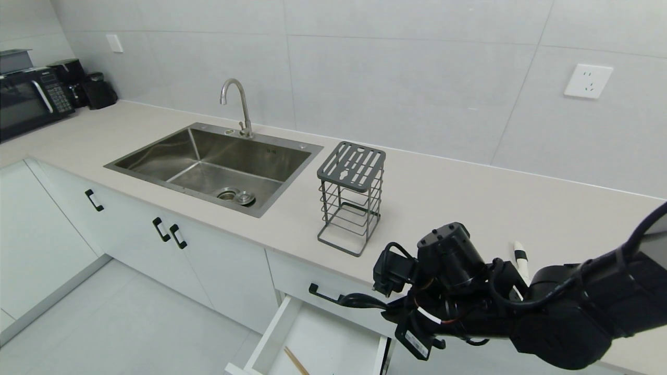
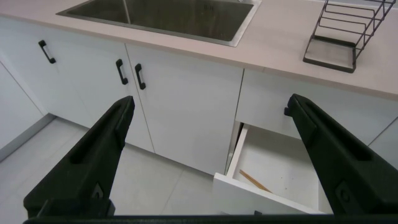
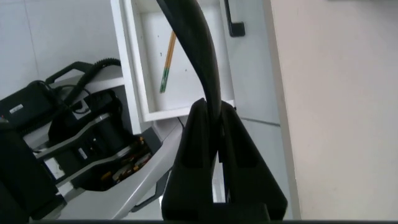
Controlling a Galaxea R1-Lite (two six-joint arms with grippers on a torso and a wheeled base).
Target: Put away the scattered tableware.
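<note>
In the head view, the right arm [image 1: 563, 307] comes in from the lower right. It is bent along the front edge of the counter [image 1: 469, 208], with its wrist held out above the open drawer [image 1: 267, 333]. A pair of chopsticks lies in that drawer. A white utensil with a black band [image 1: 521, 258] lies on the counter just behind the arm. It is well apart from the wire rack [image 1: 350, 198], which stands upright beside the sink [image 1: 234, 148].

In the left wrist view, the left gripper [image 2: 211, 102] hangs in front of the cabinet doors, facing the drawer and the counter edge. Its fingers [image 2: 93, 155] are spread wide, with nothing between them.

In the right wrist view, the right gripper [image 3: 211, 124] points down over the drawer and is clenched on a dark curved handle [image 3: 196, 43]. The free end of the handle arcs out above the drawer's white floor. The chopsticks lie on that floor, apart from the handle. I cannot tell what kind of utensil the handle belongs to.
</note>
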